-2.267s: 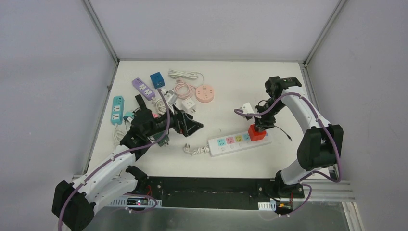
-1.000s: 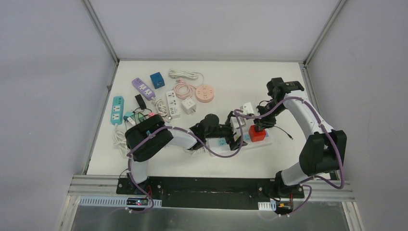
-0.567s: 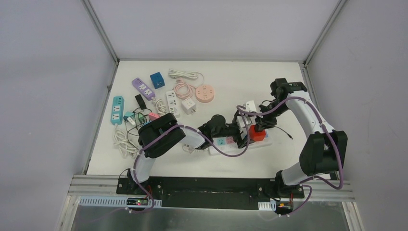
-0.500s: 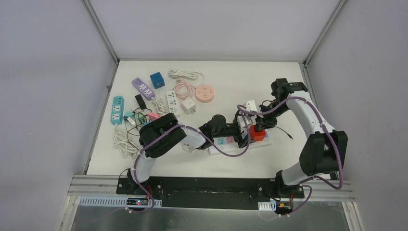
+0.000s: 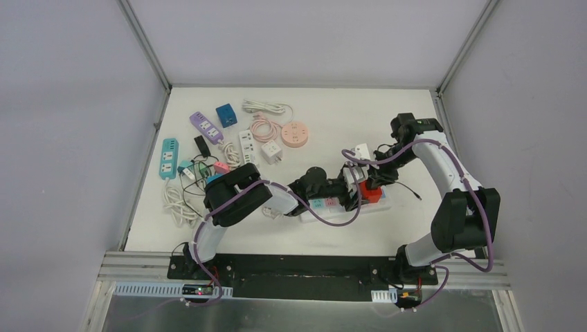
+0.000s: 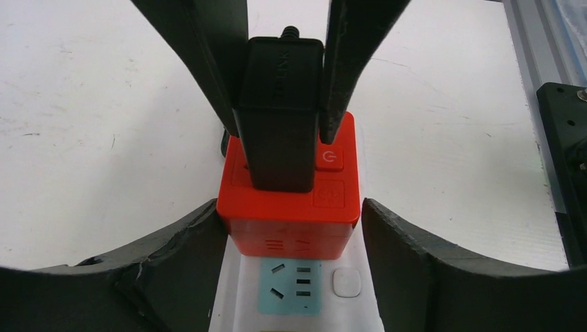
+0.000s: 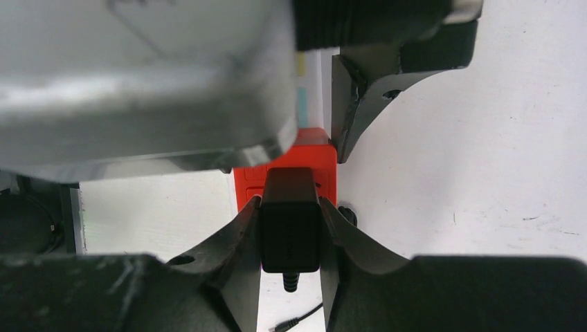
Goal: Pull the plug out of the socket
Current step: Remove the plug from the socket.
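Since 2.3 seconds ago the left arm has swung from the pile of spare strips across the table, and the left gripper [image 6: 291, 232] now sits at the red socket cube [image 6: 291, 207], which stays where it was. The black plug [image 6: 280, 114] is still seated upright in the top of that cube, between the right gripper's fingers [image 6: 353, 48]. The cube itself is plugged into the end of the white power strip [image 6: 304, 294], directly below both hands.

The right gripper [image 7: 289, 228] is clamped on the plug's two flat sides, reaching down from above with its forearm bent over the strip's right end. The plug's thin black cable [image 7: 297, 321] trails off behind this hand. The left gripper comes in low along the strip, its jaws apart and set either side of the cube. One finger [image 6: 187, 242] looks to touch the cube's lower edge, while the other stands just beside it.

Well behind the left hand, toward the table's [image 5: 332, 117] far left, lie a purple strip [image 5: 206, 126], a blue cube [image 5: 226, 114], a teal strip [image 5: 169, 158] and a round pink socket [image 5: 297, 133].
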`<state>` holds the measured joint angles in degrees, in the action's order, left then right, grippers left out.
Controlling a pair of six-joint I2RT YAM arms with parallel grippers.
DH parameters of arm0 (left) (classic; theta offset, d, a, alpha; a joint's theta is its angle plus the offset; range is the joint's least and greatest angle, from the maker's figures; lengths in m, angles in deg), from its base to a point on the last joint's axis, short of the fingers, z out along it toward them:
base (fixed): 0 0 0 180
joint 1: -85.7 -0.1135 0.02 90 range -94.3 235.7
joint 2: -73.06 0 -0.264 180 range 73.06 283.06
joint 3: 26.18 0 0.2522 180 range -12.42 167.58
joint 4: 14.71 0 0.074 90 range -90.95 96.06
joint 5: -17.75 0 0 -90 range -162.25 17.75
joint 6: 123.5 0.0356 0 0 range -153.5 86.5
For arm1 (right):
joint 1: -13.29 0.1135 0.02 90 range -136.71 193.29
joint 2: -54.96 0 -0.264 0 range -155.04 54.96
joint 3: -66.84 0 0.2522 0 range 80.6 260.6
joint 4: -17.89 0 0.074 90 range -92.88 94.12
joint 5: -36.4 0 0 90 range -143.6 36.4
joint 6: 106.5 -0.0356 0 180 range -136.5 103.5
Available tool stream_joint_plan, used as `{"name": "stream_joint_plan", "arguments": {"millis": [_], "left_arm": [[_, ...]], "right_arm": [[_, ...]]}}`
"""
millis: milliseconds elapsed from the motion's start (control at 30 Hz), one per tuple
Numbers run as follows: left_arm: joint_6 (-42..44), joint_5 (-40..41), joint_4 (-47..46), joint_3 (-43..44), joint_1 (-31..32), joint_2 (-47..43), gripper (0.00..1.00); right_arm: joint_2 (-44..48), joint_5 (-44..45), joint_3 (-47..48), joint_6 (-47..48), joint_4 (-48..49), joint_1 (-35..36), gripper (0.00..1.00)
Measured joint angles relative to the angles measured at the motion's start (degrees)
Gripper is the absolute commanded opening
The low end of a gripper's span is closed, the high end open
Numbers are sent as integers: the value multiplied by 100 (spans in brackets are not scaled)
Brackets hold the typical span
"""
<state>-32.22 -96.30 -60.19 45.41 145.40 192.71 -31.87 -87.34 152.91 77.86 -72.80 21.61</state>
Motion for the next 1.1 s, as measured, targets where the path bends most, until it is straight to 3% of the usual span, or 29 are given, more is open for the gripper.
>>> {"name": "stream_joint_plan", "arguments": {"millis": [100, 267, 367, 867, 1100], "left_arm": [[-28, 7, -13, 2, -4, 7, 59], [-46, 0, -9, 2, -2, 7, 31], [-39, -4, 4, 2, -2, 7, 0], [203, 11, 68, -68, 20, 7, 0], [267, 20, -44, -125, 39, 0, 0]], "right_arm": [[0, -9, -2, -13, -2, 0, 0], [7, -13, -13, -85, -2, 0, 0], [57, -13, -57, -118, 42, 0, 0], [382, 79, -328, -999, 516, 247, 0], [382, 31, -332, -887, 433, 101, 0]]}}
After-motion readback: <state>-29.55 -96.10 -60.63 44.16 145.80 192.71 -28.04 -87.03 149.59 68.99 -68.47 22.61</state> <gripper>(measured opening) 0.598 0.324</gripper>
